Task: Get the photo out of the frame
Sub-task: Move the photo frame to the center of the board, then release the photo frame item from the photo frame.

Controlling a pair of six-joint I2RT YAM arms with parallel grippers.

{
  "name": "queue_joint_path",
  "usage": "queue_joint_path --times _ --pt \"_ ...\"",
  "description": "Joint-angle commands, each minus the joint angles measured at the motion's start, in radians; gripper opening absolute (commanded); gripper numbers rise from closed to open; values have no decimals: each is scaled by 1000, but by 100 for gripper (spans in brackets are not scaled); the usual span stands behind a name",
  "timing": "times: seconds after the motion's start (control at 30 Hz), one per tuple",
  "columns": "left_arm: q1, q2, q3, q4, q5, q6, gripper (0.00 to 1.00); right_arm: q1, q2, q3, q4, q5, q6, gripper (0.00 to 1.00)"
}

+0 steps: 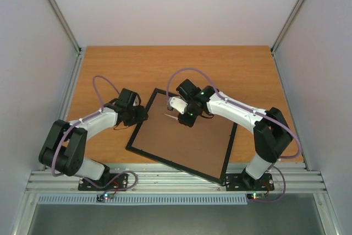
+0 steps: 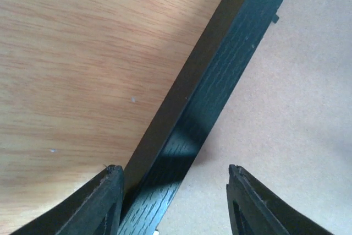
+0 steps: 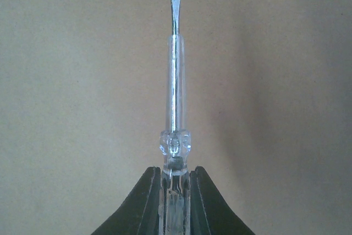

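Observation:
The frame (image 1: 176, 165) lies face down on the table, its brown backing board (image 1: 187, 141) facing up. The photo is hidden under the board. My left gripper (image 1: 144, 115) is at the frame's left edge. In the left wrist view it (image 2: 175, 188) is open, straddling the black bar (image 2: 220, 70), with one finger (image 2: 113, 193) against the bar's outer side and the other over the board (image 2: 297, 108). My right gripper (image 1: 184, 116) hovers over the board's upper left part, shut on a clear-handled flat screwdriver (image 3: 175, 81) whose blade points away from the fingers (image 3: 146, 207).
The wooden table (image 1: 110, 70) stretches behind and to the left of the frame. A small dark tab (image 2: 275, 18) sits on the bar's inner edge. White walls enclose the table on three sides.

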Motion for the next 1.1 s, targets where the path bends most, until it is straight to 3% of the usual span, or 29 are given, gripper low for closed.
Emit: queue_joint_path --times 0.0,0.37,0.53,0.87,1.07 --pt "51 -47 -32 27 146 -35 54 13 52 71 -85 29 -76 1" --pt "216 -30 -95 138 285 -38 64 18 249 294 -256 -9 -180 1" --pt "234 20 -86 168 321 -24 64 35 364 417 -334 5 -206 1" --pt "234 57 -118 218 343 -30 51 79 522 610 -402 -61 -218 1" --pt "234 68 -191 353 431 -106 44 105 598 698 -430 -87 -207 1"
